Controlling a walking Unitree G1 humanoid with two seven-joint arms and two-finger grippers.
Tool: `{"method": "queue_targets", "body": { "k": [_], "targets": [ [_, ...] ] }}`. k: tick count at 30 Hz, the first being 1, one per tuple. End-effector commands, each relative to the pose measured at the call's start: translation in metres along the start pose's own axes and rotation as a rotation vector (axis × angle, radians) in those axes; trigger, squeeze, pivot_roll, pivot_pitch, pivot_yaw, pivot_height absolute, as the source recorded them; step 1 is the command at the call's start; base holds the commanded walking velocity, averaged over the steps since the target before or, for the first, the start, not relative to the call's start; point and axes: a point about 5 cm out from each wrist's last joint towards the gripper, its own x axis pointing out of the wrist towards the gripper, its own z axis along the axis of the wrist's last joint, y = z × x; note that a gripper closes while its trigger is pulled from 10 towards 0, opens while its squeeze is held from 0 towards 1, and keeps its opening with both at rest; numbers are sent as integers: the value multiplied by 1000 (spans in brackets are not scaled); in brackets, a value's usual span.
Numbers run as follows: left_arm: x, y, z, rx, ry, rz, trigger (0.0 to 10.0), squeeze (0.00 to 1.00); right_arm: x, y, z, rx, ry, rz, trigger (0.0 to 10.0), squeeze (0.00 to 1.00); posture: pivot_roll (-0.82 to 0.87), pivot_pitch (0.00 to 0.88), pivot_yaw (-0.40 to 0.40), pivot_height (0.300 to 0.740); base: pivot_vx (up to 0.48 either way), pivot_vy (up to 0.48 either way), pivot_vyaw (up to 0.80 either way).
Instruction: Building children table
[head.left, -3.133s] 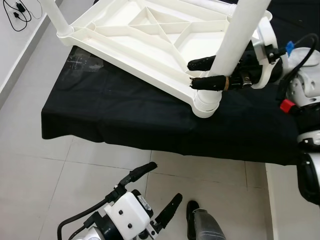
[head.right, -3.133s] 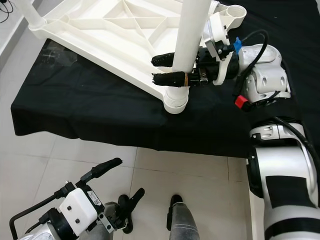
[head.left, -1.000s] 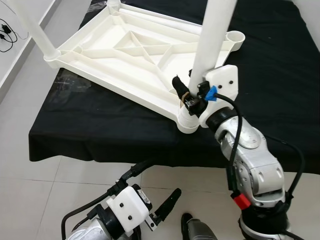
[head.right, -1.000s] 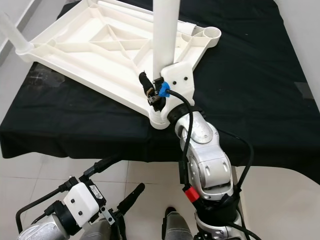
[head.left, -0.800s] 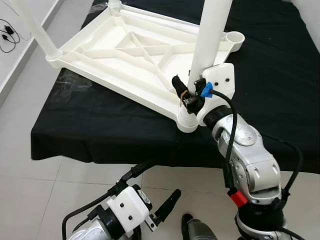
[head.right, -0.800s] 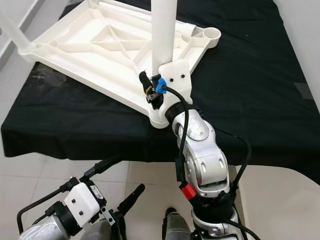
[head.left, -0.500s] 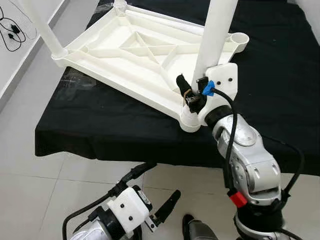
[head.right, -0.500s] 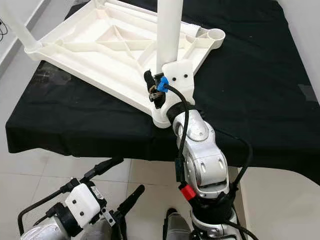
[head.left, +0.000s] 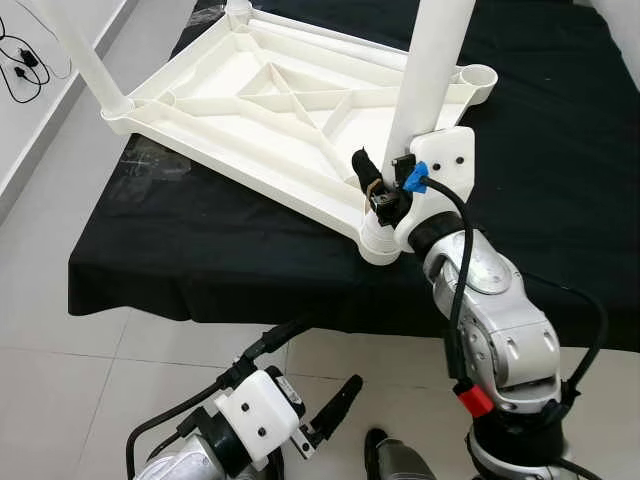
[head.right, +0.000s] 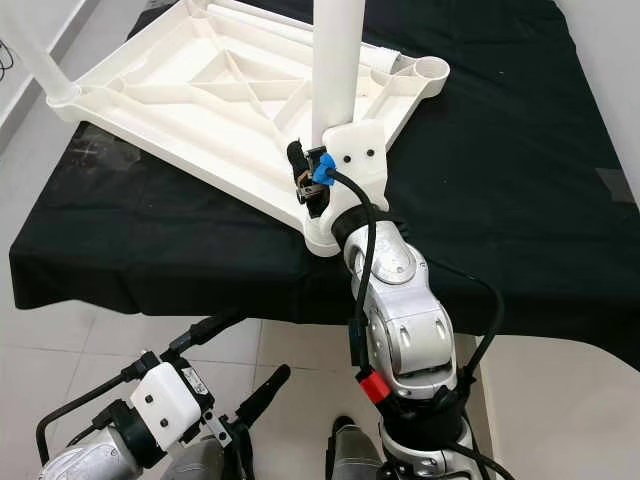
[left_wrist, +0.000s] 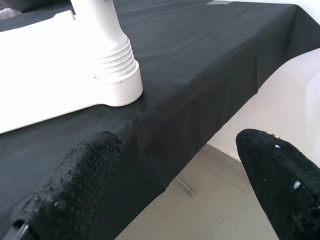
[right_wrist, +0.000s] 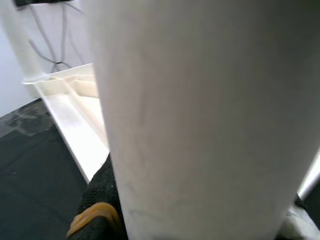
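Upside-down white tabletop (head.left: 260, 110) lies on a black-covered bench (head.left: 200, 240). One white leg (head.left: 425, 80) stands upright in the near corner socket (head.left: 378, 240), long axis vertical. Right gripper (head.left: 385, 190) reaches in from the robot's side w/ fingers clamped around the leg just above the socket; far finger hidden behind the leg. Left gripper (head.left: 310, 400) hangs low over the floor, fingers spread wide, holding nothing, well apart from the leg. Leg's top is cut off.
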Motion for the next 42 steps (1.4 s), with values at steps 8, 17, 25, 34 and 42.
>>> {"method": "queue_targets", "body": {
  "k": [8, 17, 25, 34, 42],
  "targets": [
    [-3, -1, -5, -1, 19, -9, 10000, 0, 1, -11, -37, 45, 173, -2, 10000, 1000, -15, 352, 53, 740, 0, 0, 0],
    [-2, -1, -5, 1, 17, -10, 10000, 0, 5, -17, -20, 97, 77, 90, 10000, 0, -15, 352, 54, 740, 0, 0, 0],
    [-1, -2, -5, 2, 16, -9, 10000, 0, 21, -41, -7, 8, 52, 126, 0, 0, -10, 344, 46, 740, 0, 0, 0],
    [-1, -3, -7, 2, 32, -10, 10000, 0, 29, -40, -5, -55, 56, 126, 4353, 0, 5, 320, 35, 740, 0, 0, 0],
    [24, 48, -25, -347, 105, 302, 10000, 0, 28, -24, -8, 118, -43, 172, 10000, 0, 0, 265, 22, 740, 0, 0, 0]
  ]
}}
